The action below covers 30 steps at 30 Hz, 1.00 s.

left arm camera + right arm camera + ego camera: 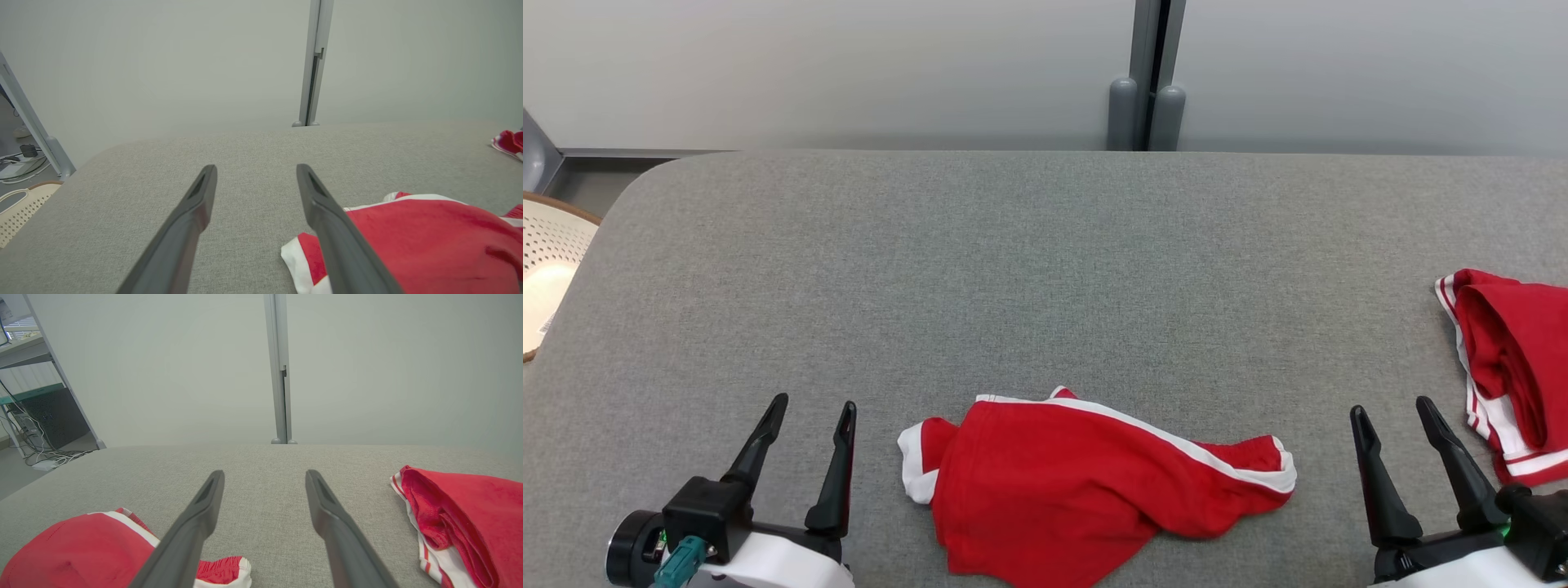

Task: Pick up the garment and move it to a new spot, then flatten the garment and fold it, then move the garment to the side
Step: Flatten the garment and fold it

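Since neither arm has anything between its fingers, the left gripper (814,403) and the right gripper (1390,407) both stand released, jaws spread wide and pointing away from the robot at the near edge of the grey fabric-covered table (1045,269). Between them, close to that front edge, lies the pair of red shorts (1078,482) with white trim. The shorts are crumpled: one white hem is turned toward the left gripper, the gathered end trails toward the right gripper, and the cloth is bunched over itself rather than spread. They touch neither gripper.

With one gripper on each side of the heap, this looks like a ready stance for a two-armed pick-up. I judge that the first step, lifting the shorts to a new spot, has not yet begun.

At the table's right edge a second red garment (1511,367) with white stripes sits doubled over, well apart from the shorts; it probably marks the side where finished pieces go. A pale perforated basket (547,261) stands off the table's left corner. The broad grey stretch beyond the shorts would serve for flattening.
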### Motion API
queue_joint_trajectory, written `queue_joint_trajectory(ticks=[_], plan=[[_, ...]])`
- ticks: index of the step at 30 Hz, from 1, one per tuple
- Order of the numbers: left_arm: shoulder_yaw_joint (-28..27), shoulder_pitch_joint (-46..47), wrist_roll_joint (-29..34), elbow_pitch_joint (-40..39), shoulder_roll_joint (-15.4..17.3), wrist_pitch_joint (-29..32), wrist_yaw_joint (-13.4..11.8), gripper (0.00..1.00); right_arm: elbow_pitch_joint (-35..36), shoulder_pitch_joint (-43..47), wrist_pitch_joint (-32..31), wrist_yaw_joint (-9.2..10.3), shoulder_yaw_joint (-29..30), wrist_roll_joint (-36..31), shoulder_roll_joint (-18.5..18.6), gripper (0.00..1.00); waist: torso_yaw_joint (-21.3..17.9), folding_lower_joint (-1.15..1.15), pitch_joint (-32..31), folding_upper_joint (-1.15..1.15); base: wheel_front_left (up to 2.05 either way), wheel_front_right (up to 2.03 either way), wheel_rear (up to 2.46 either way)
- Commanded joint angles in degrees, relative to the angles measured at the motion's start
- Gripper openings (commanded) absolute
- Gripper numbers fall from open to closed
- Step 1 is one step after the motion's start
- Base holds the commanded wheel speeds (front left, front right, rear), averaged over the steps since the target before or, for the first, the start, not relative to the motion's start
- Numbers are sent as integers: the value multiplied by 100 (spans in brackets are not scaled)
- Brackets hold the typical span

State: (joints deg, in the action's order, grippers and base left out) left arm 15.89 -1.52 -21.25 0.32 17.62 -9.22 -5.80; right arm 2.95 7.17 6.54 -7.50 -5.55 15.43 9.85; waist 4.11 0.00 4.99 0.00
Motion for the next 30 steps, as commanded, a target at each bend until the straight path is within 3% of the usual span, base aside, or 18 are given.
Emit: queue_joint_trajectory(ticks=[1, 8, 15, 22, 30], plan=[[31, 103, -10, -43, 38, 33, 7, 100, 2, -5, -6, 3, 7, 33, -5, 100, -1, 0, 6, 0, 0, 0, 0], [184, 296, -47, -72, 17, 171, 129, 100, 4, -58, -48, 3, -18, 11, -26, 100, -25, 0, 61, 0, 0, 0, 0], [678, 1051, -190, 167, -207, 644, 649, 100, 52, -159, -92, 3, -11, -46, -40, 100, -9, 0, 287, 0, 0, 0, 0], [1139, 1926, -836, 1286, -485, 1856, 1167, 100, 16, -300, -99, 3, -122, -74, -74, 100, -155, 0, 511, 0, 0, 0, 0], [1375, 2371, -1493, 2239, -385, 2561, 1316, 100, -77, -371, -16, 3, -91, -81, -127, 100, -269, 0, 638, 0, 0, 0, 0]])
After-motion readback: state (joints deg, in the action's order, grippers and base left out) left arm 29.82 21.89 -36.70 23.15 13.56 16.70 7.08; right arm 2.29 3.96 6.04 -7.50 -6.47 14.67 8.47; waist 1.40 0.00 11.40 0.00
